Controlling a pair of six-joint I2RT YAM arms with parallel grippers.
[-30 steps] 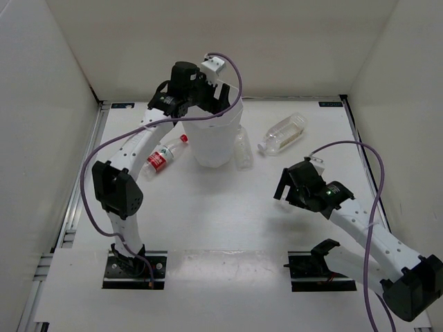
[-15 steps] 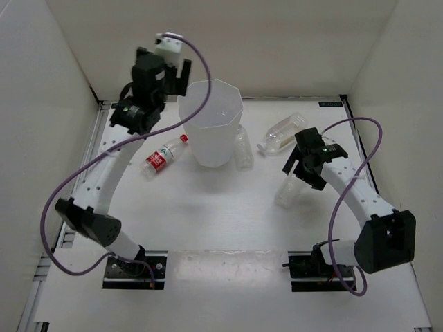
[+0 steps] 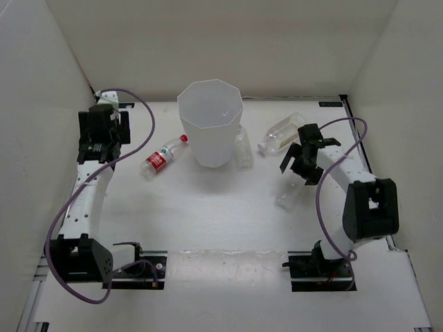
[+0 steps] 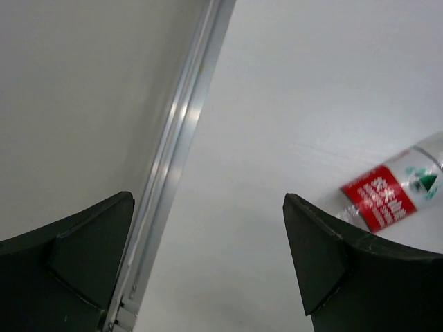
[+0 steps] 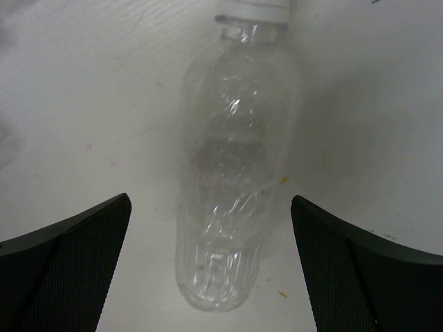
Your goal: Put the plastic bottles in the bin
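The left gripper [image 3: 102, 133] is held near the left wall, over the aluminium rail [image 4: 173, 159] at the table edge. Its dark jaws are spread, with nothing between them. A red-labelled bottle [image 3: 163, 155] with a red cap is laid on its side on the matte white table [image 3: 208, 221], between that gripper and the bin [image 3: 210, 124]. The bin, translucent white with faceted walls tapering to the base, is stood upright at the far centre. A plain clear bottle [image 3: 242, 149] is laid just beside its right wall. Further right, a larger white-capped bottle [image 3: 284, 133] is laid on its side. The right gripper [image 3: 302, 158] is positioned over a crinkled clear bottle [image 5: 225, 194], ribbed at its base. Its jaws are spread on either side of the bottle, without contact.
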